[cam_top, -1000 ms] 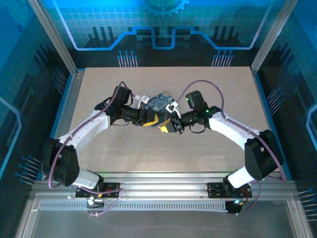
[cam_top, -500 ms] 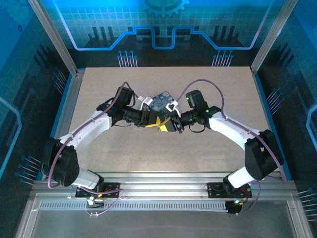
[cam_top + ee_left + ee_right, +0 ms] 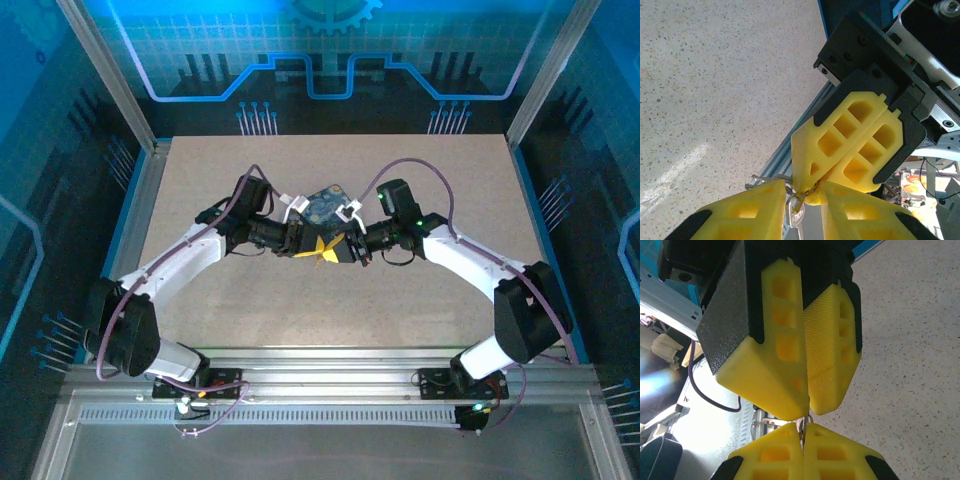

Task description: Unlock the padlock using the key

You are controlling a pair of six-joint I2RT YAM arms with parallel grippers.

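**Two grippers tip to tip at the centre of the overhead frame**

From my seat, the biggest thing on screen is the speckled table (image 3: 420, 290), which takes up the middle of the overhead view. Over it the left arm (image 3: 175, 260) curves in from the lower left and the right arm (image 3: 470, 265) from the lower right, and their wrists meet just above the centre of the frame.

Right behind that meeting point, a little higher in the picture, lies the dark-blue swirl-painted tin (image 3: 325, 203). I cannot tell from above whether either wrist touches it.

In the right wrist view, the left gripper (image 3: 807, 407) reaches down from the top of the frame. Its yellow fingers stand narrow and converge at the tips, part open and not clamped on anything. In the left wrist view, the right gripper (image 3: 805, 187) comes in from the upper right with its two fingers pressed flat together, pinching the key.

The padlock (image 3: 795, 217) sits at the bottom centre of the left wrist view, between the left arm's own fingers and up off the table. It is a small silvery-blue body with a thin shackle wire above it.

Of the key (image 3: 805, 193) I see only a brassy sliver at the right fingertips, just above the padlock and seemingly touching it. I cannot make out whether it sits in the keyhole.
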